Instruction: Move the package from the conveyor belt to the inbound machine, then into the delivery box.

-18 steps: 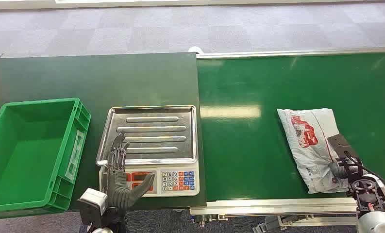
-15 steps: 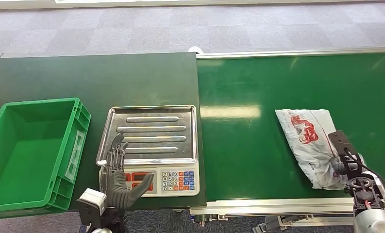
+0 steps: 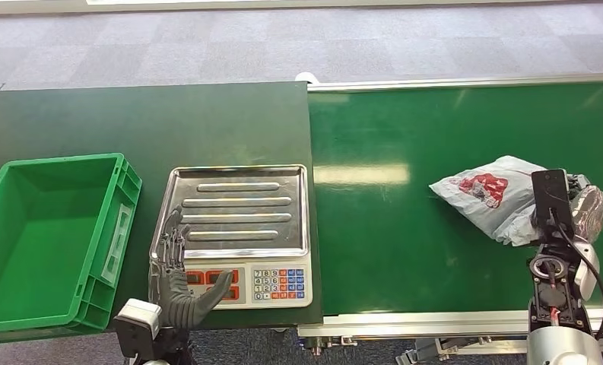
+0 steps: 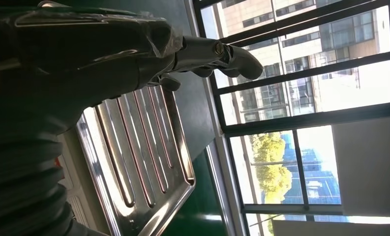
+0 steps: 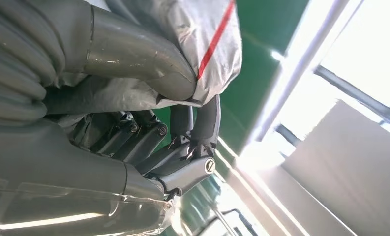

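Observation:
The package [image 3: 494, 195] is a grey plastic mailer with red print, lifted and crumpled above the green conveyor belt [image 3: 404, 228] at the right. My right hand [image 3: 587, 211] grips its near end; in the right wrist view the thumb [image 5: 134, 51] and fingers [image 5: 148, 140] pinch the package [image 5: 202, 44]. The inbound machine is a scale with a steel tray [image 3: 237, 209] and keypad, left of the belt. My left hand [image 3: 178, 277] hovers open, fingers spread, over the scale's front left corner; the left wrist view looks past the fingers [image 4: 217, 51] to the tray [image 4: 143, 157].
The green delivery box [image 3: 51, 236] stands open at the far left on the dark green table [image 3: 169, 122]. The belt's metal rail [image 3: 435, 323] runs along the near edge. Grey carpet lies beyond the table.
My right hand has raised the package off the belt, bunching it up and carrying it slightly away from me. The left hand has barely moved.

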